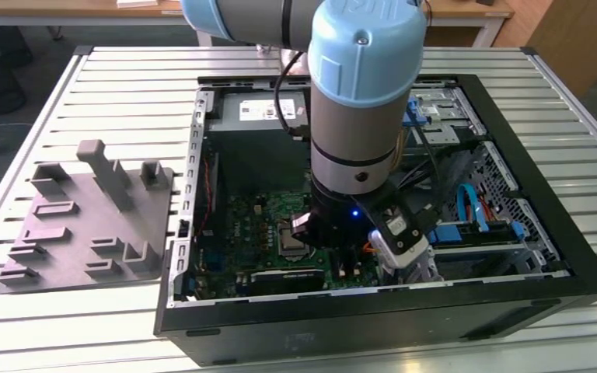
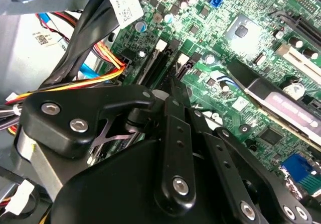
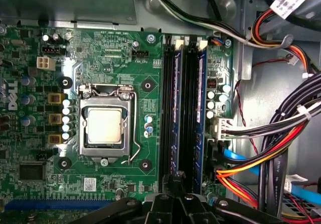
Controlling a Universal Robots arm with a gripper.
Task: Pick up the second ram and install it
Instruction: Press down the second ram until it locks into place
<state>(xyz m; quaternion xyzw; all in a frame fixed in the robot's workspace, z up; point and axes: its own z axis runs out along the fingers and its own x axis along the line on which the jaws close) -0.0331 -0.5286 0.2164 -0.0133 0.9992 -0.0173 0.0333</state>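
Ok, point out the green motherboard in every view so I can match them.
Exterior view: the motherboard lies on the floor of the open case, under the arm.
Second wrist view: motherboard, beside the orange and yellow wires.
First wrist view: motherboard, around the processor socket.
Shared landmark: black memory slots, in both wrist views.

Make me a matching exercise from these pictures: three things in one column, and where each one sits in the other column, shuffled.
Things:
1. processor
2. grey tray
3. pincer

Places:
A. on the slatted table, outside the computer case
B. just over the black memory slots
C. in its socket on the green board

Pairs: 1-C, 2-A, 3-B
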